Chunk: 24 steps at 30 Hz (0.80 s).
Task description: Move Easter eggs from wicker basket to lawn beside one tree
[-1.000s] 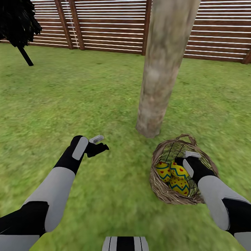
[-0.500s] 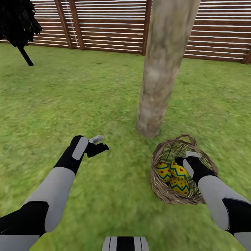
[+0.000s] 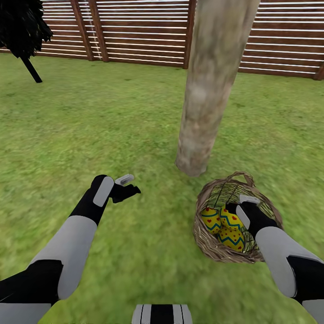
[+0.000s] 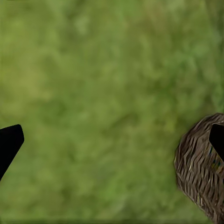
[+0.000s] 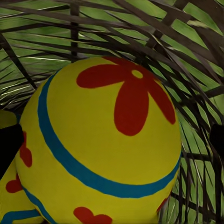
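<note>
The right gripper [image 3: 235,208] is down inside the basket [image 3: 211,245], which stands on the lawn [image 3: 112,126] just beside the foot of the tree [image 3: 204,99], on the robot's side of the trunk. All three eggs [image 3: 225,227] lie in the basket, bunched on the side away from the right arm and touching one another. The gripper's tip sits right against the egg nearest the tree. In the right wrist view that egg [image 5: 100,149] lies between the two dark fingertips [image 5: 9,149] at the edges of the frame, so the jaws stand wide with the egg between them (whether the pads actually touch the shell cannot be told).

Close up, the egg is bright yellow with a red flower, a curving blue band and small red hearts. A second egg [image 5: 18,205] peeks from under it, and the twigs of the basket wall [image 5: 140,28] cross behind, grass showing through the gaps.

The left gripper [image 3: 128,186] hovers over open grass, well apart from the basket and farther from the tree. Its fingertips [image 4: 9,142] sit far apart in the left wrist view, so it is spread wide and holds nothing, and the basket's woven side [image 4: 200,168] shows past one finger.

A slatted fence [image 3: 135,31] runs behind the tree, with a black conifer [image 3: 22,27] off toward the far left.
</note>
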{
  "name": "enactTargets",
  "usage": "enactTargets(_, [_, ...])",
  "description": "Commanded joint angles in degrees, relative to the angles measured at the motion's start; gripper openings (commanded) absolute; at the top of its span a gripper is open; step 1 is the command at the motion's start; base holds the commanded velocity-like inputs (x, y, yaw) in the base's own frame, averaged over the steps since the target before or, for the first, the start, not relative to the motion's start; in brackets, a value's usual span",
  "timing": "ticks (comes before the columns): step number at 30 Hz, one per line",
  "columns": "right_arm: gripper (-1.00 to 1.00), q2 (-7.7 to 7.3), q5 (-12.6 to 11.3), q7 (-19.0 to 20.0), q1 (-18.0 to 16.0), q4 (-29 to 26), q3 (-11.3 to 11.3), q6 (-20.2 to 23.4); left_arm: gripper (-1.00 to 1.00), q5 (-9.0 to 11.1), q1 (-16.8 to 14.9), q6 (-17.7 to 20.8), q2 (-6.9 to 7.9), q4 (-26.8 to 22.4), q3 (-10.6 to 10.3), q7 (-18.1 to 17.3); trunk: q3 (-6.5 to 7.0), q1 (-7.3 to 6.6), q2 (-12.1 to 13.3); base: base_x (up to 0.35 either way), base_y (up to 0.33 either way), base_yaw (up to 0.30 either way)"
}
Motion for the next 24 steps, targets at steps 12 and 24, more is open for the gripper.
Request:
enactTargets(12, [1.0,0.09,-0.51,-0.08,-0.03,-0.25,0.03,0.22,1.0,0.57,-0.02,0.13,-0.04,-0.04,0.14,0.58,-0.71,0.07,-0.06,0.0,0.0,0.0])
enactTargets(24, [1.0,0.11,-0.53,0.07,-0.01,-0.17,0.03,0.22,1.0,0.57,-0.02,0.21,-0.1,0.03,0.07,0.65,-1.37,0.14,-0.1,0.0,0.0,0.0])
